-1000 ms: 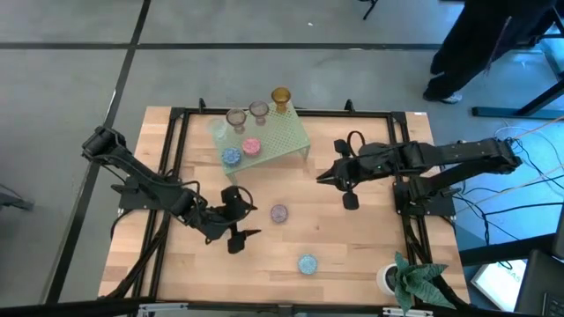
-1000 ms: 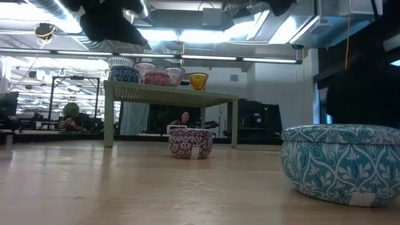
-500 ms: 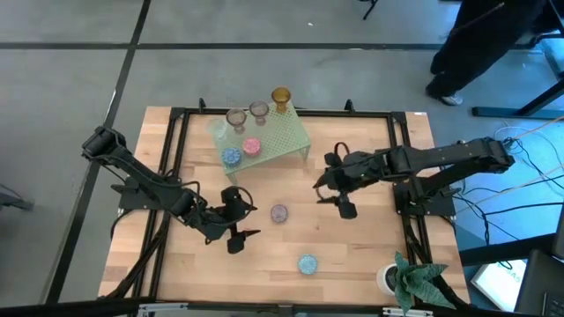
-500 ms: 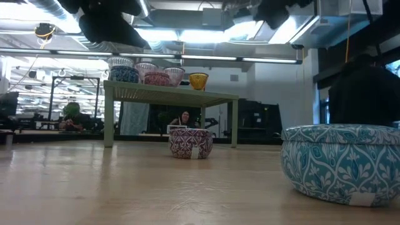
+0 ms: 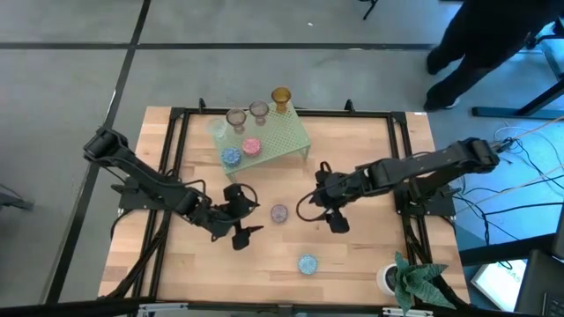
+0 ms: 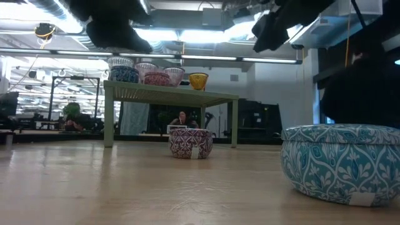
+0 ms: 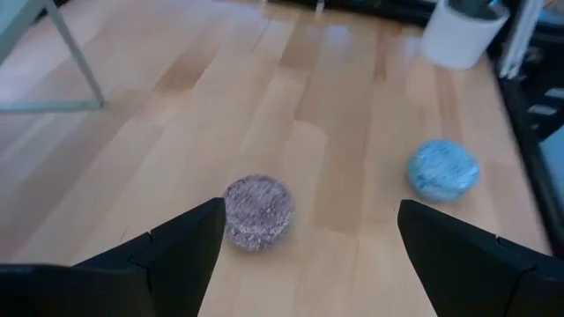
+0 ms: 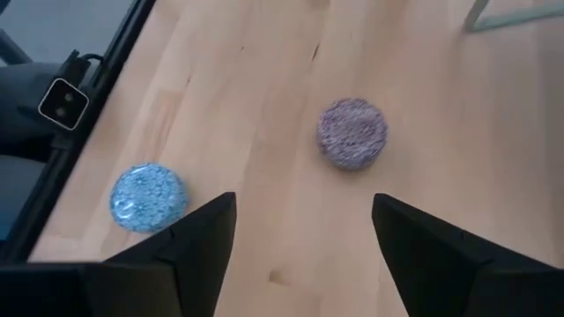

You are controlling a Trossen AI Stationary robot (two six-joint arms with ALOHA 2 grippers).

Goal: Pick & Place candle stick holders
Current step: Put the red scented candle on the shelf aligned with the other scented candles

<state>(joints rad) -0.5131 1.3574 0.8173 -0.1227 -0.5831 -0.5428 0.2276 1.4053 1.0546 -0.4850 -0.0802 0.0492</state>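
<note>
Surface: pale wooden table (image 5: 361, 255) with a green rack (image 5: 273, 139) carrying six holders.
Right gripper (image 5: 310, 207): jaws spread, nothing between them; mauve holder (image 8: 352, 132) lies ahead, just off the jaw line, the blue holder (image 8: 148, 196) to the other side.
Left gripper (image 5: 249, 220): jaws wide, empty, the same mauve holder just ahead.
Handling: likely light, rigid, smooth, breakable; pinch across the round wall, gently.

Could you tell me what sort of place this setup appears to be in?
Probably a robotics lab or workshop: a framed wooden table on a bare grey floor, cables trailing beside it, and exposed ceiling ducts over an open hall.
</note>
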